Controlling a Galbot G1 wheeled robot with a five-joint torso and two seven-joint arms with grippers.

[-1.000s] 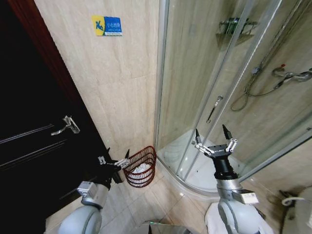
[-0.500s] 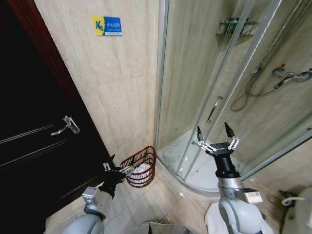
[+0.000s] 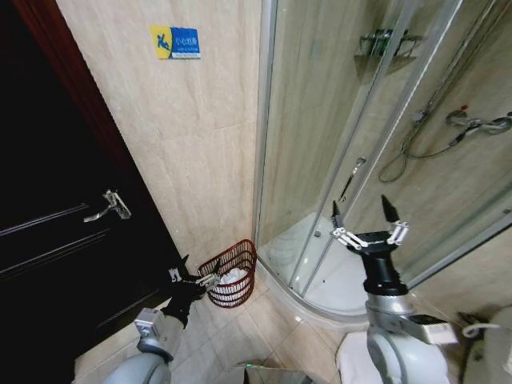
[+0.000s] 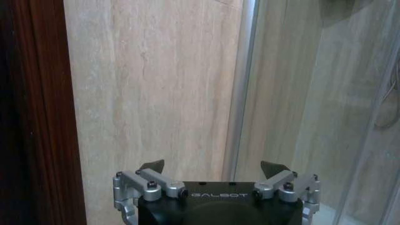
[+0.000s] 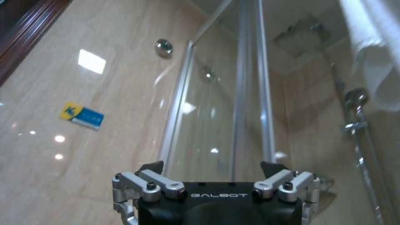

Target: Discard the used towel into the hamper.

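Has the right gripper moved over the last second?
Yes. The open right gripper has shifted toward the robot's right and slightly up, away from the shower door handle it was below earlier.

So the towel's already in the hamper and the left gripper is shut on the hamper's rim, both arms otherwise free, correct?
Not quite. The white towel does lie inside the hamper, but the left gripper is open and holds nothing; it sits just beside the rim, as the head view and left wrist view show. The right gripper is open too, raised before the shower door.
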